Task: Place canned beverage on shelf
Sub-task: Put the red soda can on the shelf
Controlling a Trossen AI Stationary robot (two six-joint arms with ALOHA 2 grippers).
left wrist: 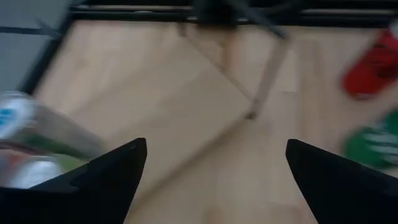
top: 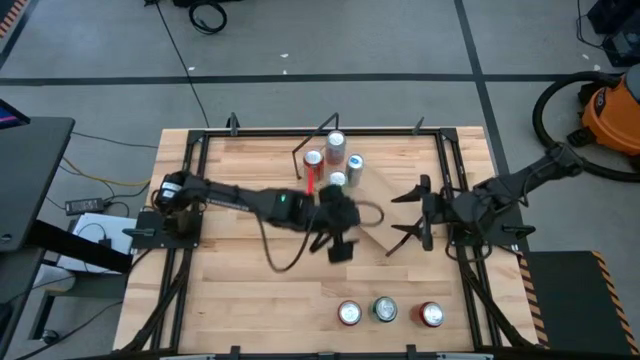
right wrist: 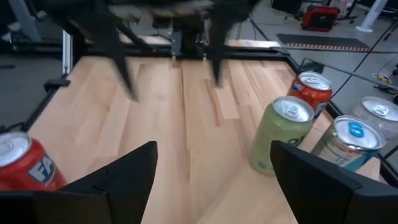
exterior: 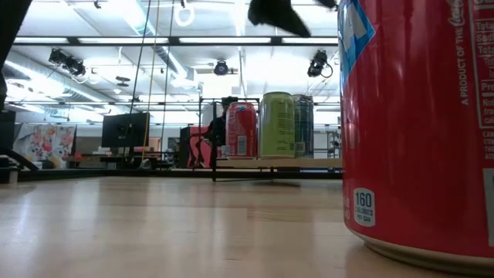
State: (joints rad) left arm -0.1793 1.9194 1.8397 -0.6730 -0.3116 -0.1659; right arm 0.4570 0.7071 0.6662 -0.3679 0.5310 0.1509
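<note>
Left gripper (top: 341, 238) hovering mid-table just short of the shelf (top: 372, 215), fingers (left wrist: 109, 171) spread wide, nothing between them. Four cans (top: 336, 161) upright on the shelf's far end. Right gripper (top: 405, 212) parked beside the shelf, likewise splayed and unladen. Three more cans (top: 386, 311) along the table's near edge.

the shelf (top: 372, 205), a light-wood board on thin black rod legs, stands skewed near the table's far middle. four upright cans sit at its far end: red (top: 313, 160), silver (top: 335, 143), blue-topped (top: 354, 165), green (top: 337, 181). three more cans stand upright at the near edge (top: 385, 311).
</note>
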